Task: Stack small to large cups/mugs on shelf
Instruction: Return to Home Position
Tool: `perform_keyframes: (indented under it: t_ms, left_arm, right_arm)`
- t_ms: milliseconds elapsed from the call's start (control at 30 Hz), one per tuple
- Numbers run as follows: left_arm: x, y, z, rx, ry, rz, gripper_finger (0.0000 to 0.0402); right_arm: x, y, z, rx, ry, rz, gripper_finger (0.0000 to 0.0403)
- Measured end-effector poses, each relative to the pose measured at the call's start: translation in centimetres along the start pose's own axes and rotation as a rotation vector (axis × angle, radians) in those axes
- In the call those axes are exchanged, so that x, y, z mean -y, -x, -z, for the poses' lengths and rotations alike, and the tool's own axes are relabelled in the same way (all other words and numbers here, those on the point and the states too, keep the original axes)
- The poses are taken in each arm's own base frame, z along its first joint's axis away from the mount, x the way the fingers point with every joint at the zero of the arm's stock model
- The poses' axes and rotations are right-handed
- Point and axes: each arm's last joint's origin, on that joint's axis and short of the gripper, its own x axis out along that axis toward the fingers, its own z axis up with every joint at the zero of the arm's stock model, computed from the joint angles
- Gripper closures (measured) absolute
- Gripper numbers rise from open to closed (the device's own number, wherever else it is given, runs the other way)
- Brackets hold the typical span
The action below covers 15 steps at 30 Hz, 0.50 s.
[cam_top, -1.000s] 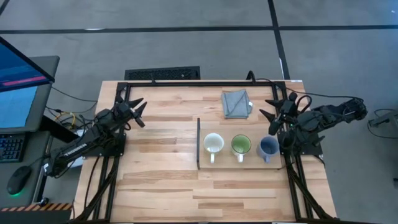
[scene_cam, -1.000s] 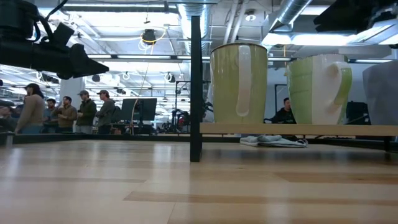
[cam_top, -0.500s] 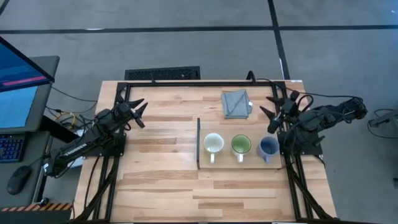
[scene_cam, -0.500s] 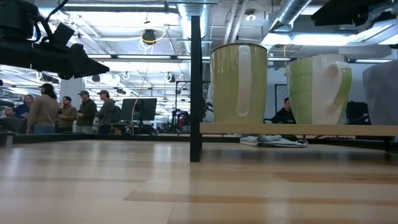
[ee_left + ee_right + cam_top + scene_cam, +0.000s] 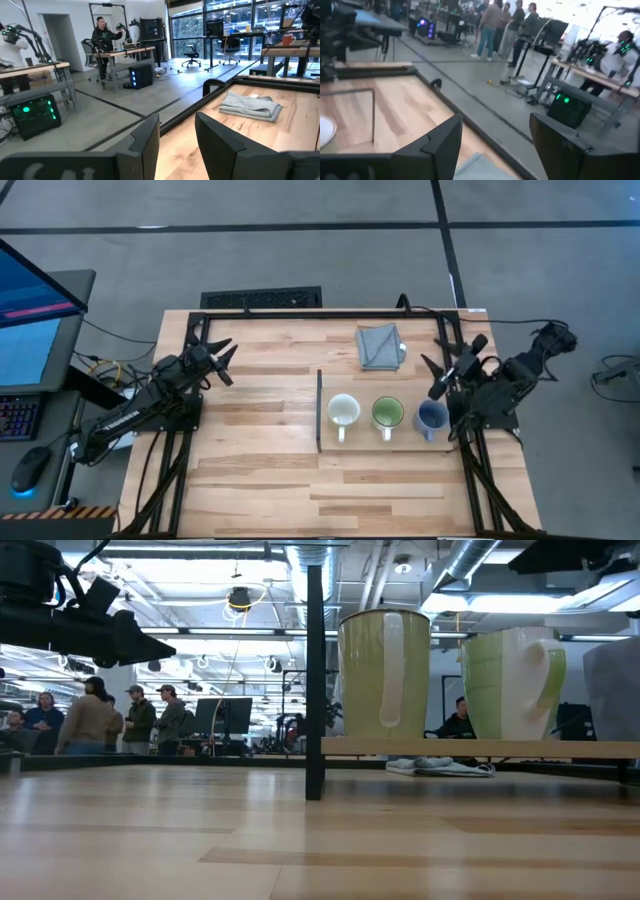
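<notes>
- Light-wood shelf (image 5: pixel 405 442) lies on the right half of the worktop (image 5: pixel 260 470), its right end near the worktop's right edge. A thin dark strip (image 5: pixel 319 410) runs along its left short edge.
- Three mugs stand upright in one row on the shelf, apart from each other. The cream-white mug (image 5: pixel 343 411) is next to the dark strip, the mug with the green inside (image 5: pixel 387 413) is in the middle, and the blue-grey mug (image 5: pixel 431 416) is at the end by the worktop's right edge.
- All three handles point toward the worktop's front edge.
- In the low view the shelf (image 5: pixel 480 748) shows raised above the worktop, with the cream-white mug (image 5: pixel 384 673) and the mug with the green inside (image 5: pixel 510 683) on it.
- A folded grey cloth (image 5: pixel 380 346) lies near the back edge, behind the shelf and apart from it.
- The right gripper (image 5: pixel 436 366) hangs by the right edge, between the cloth and the blue-grey mug, touching neither. Its jaws are wide and hold nothing.
- The left gripper (image 5: pixel 225 362) sits over the worktop's left edge, well apart from the shelf. Its jaws are spread and hold nothing.
- People (image 5: pixel 100 720) stand in the room beyond the worktop.
</notes>
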Motion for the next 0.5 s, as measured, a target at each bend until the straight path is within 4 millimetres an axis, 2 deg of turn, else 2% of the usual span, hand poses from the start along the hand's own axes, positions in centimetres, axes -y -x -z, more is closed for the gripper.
perform_keyframes:
  t_ms: [267,500]
  left_arm:
    - [0.0,0.0,0.0,0.000,0.000,0.000,0.0283]
    - [0.0,0.0,0.0,-0.001,0.001,0.000,0.0283]
  right_arm:
    - [0.2,0.3,-0.9,0.016,-0.083,-0.008,0.0147]
    - [-1.9,0.4,-1.6,0.021,-0.127,-0.067,0.0147]
